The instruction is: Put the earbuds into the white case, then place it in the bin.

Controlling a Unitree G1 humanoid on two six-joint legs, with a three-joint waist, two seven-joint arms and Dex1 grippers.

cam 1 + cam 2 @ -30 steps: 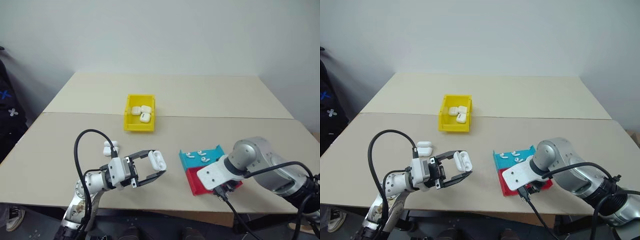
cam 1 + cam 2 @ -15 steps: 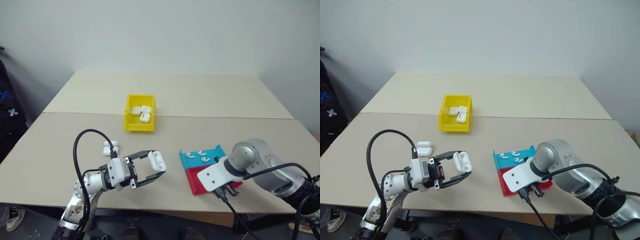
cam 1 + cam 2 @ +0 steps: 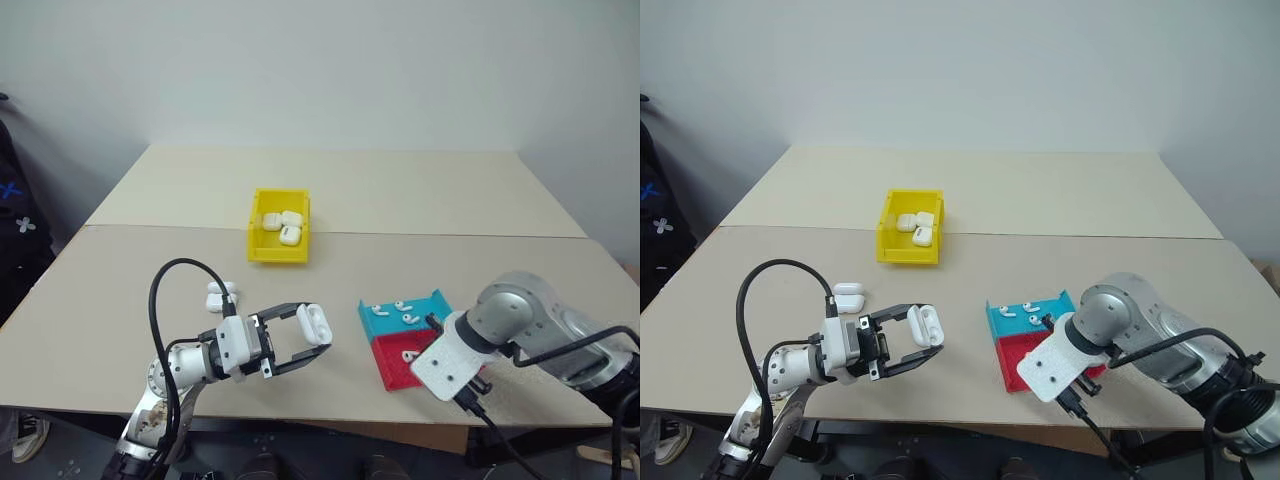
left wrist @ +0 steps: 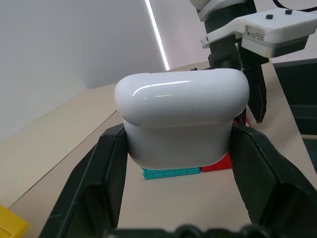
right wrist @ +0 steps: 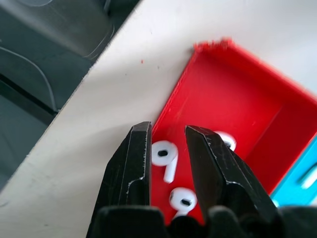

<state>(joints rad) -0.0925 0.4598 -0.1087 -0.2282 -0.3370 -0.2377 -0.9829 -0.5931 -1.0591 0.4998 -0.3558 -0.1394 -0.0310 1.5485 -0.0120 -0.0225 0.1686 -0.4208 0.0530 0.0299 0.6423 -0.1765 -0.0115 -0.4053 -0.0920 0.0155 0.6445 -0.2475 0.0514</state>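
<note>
You face a plain pale wall (image 3: pixel 330 70) behind two beige tabletops (image 3: pixel 330 185) pushed together, a seam running between them; something dark (image 3: pixel 15 215) stands at the left edge.

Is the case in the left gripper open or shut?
Open: in the left eye view the white case shows its lid swung back from the base.

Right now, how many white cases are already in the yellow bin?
3: two white cases side by side in the bin's far half, a third just in front. Another could hide beneath.
</note>
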